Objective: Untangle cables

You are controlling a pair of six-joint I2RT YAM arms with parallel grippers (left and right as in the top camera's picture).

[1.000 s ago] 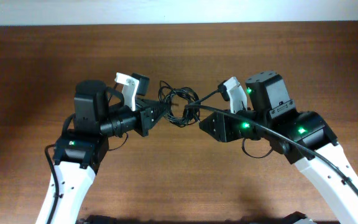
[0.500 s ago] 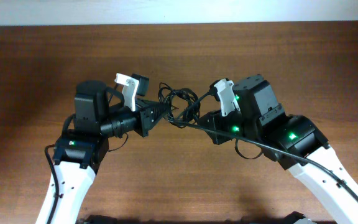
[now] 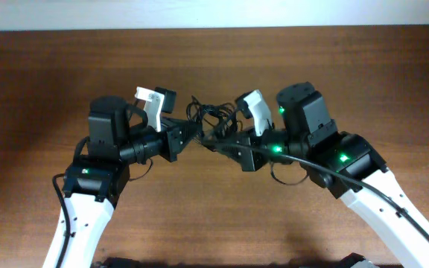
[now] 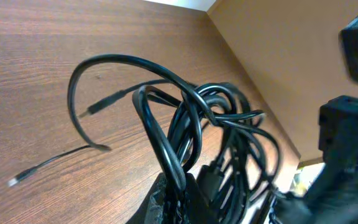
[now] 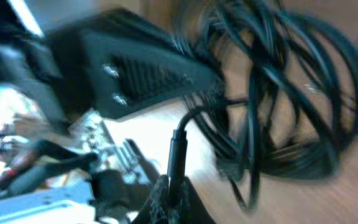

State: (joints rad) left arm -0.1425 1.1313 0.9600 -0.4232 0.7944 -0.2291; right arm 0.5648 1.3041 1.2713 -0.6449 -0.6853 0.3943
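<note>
Overhead view. The table [image 3: 51, 74] is brown wood. Both arms reach inward and meet near its centre. The cables [image 3: 213, 114] form one knotted black bundle lifted between the two arms, just behind the fingertips. The left gripper [image 3: 194, 134] points right, with its jaws pressed together on the near left side of the bundle. The right gripper [image 3: 222, 141] points left and sits just beside the left gripper. From this view it cannot be told which strand it holds.

Left wrist view. The left gripper [image 4: 179, 199] is at the bottom edge, jaws pinched on several strands of the cables [image 4: 191, 112]. The strands rise from the fingers into overlapping loops above the table [image 4: 36, 56]. Two free ends hang out to the left, one plug [image 4: 95, 111] higher and a second end [image 4: 17, 180] lower, near the wood. Dark parts of the right arm [image 4: 347, 137] fill the right edge.

Right wrist view. The picture is blurred. The right gripper [image 5: 169, 196] is at the bottom centre, jaws closed on a single strand [image 5: 178, 146] that stands upright from the fingers. This strand curves up into the cables [image 5: 278, 93], which fill the upper right as a mass of loops. The black body of the left gripper [image 5: 148, 74] lies to the upper left, its tip touching the bundle.
</note>
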